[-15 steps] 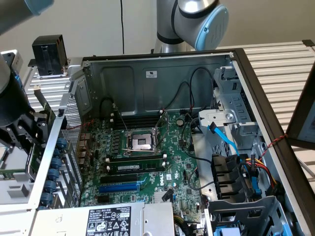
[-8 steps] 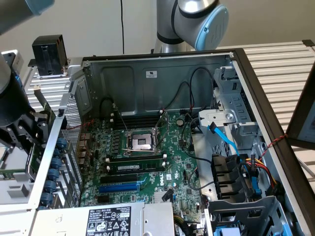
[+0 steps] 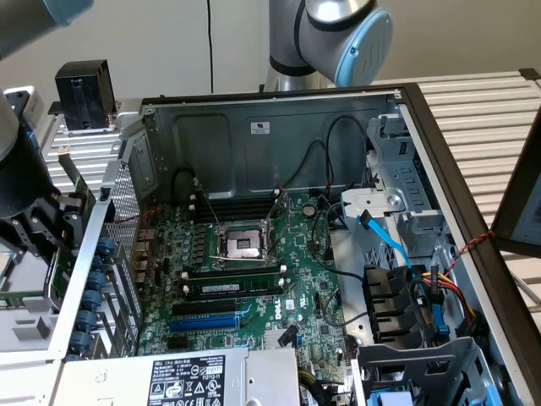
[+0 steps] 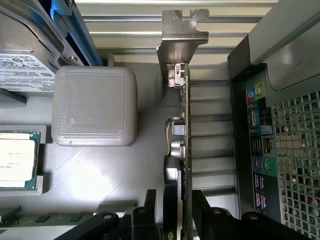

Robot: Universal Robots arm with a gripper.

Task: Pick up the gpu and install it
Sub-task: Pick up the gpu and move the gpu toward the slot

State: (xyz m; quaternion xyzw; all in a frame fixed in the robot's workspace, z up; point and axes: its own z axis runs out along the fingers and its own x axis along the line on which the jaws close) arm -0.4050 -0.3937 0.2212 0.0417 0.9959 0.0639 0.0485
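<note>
The gpu (image 4: 179, 150) is seen edge-on in the wrist view, a thin green board with its silver end bracket (image 4: 181, 35) at the far end. My gripper (image 4: 175, 210) is open around it, one black finger on each side of the card. In the exterior view the gripper (image 3: 59, 222) hangs outside the open computer case, at the exterior view's left, with the green edge of the gpu (image 3: 78, 193) slanting beside the case's perforated rear wall.
The case lies open with its motherboard (image 3: 279, 262) facing up: a CPU socket (image 3: 243, 245), a memory stick (image 3: 232, 288) and a blue slot (image 3: 207, 321). On the tray sit a grey block (image 4: 94, 106), a hard drive (image 4: 25, 65) and a CPU (image 4: 17, 160). The case's rear port panel (image 4: 260, 145) is close beside the card.
</note>
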